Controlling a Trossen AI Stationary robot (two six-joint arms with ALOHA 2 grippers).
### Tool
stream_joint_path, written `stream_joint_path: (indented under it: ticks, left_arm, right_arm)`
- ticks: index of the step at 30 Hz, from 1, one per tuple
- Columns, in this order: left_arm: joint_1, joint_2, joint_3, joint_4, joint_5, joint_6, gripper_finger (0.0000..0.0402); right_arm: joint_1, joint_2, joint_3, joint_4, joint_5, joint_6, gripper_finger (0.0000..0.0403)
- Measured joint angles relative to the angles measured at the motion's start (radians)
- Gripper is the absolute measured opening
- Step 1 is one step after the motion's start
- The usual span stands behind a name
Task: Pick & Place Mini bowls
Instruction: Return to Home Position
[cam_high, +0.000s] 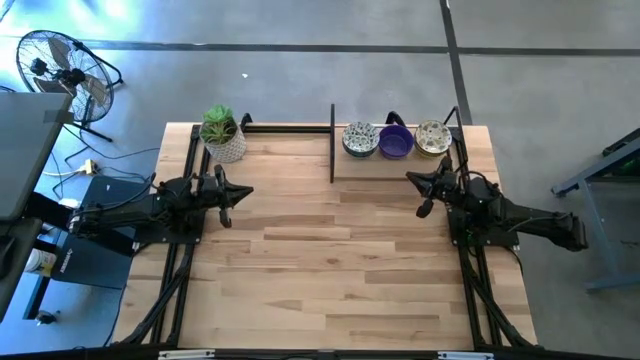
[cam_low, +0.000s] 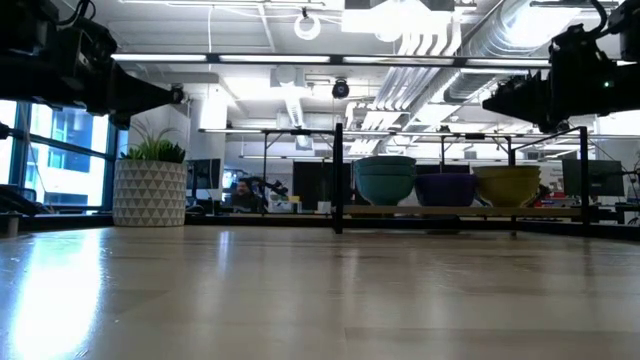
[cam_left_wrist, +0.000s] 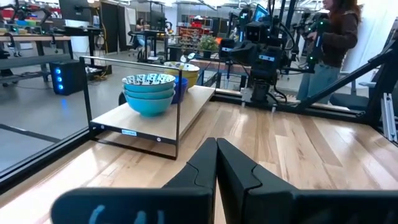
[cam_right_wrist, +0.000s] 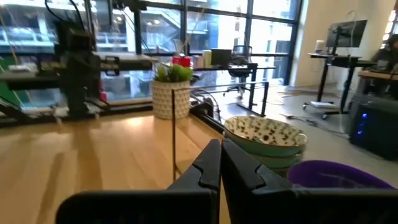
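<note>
You have the mini bowls (cam_high: 396, 140) on the low shelf (cam_high: 385, 168) at the far right of the worktop (cam_high: 330, 270), set in three stacks side by side. The teal stack (cam_low: 385, 180), nearest the shelf's upright black frame, is teal outside and speckled with a pattern inside; the purple stack (cam_low: 445, 188) stands in the middle, just beside it; the yellow stack (cam_low: 508, 185), cream and speckled inside, stands at the outer end, closest to your right arm. The stacks sit close together; from above you cannot tell whether their rims touch.

Your left gripper (cam_high: 245, 192) hangs above the worktop's left side, pointing across toward the right arm, well apart from the shelf; its wrist view shows its fingers (cam_left_wrist: 199, 165) pressed together with nothing between them. Your right gripper (cam_high: 412, 180) hangs just in front of the shelf, near the yellow stack but apart from it; its fingers (cam_right_wrist: 208, 165) are likewise pressed together and hold nothing.

The white potted plant (cam_high: 222, 135) stands at the far edge of the worktop, left of the shelf and beyond the left gripper. On the floor past the worktop's far left corner you see a fan (cam_high: 60, 70); in the left wrist view a person (cam_left_wrist: 336, 31) stands in the room behind the right arm.
</note>
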Motion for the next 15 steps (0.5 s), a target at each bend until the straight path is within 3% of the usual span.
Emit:
stream_joint_path:
  ticks: [15]
  left_arm:
    - [0.000, 0.000, 0.000, 0.000, 0.000, 0.000, 0.0003]
  right_arm:
    - [0.000, 0.000, 0.000, 0.004, -0.002, 0.000, 0.0000]
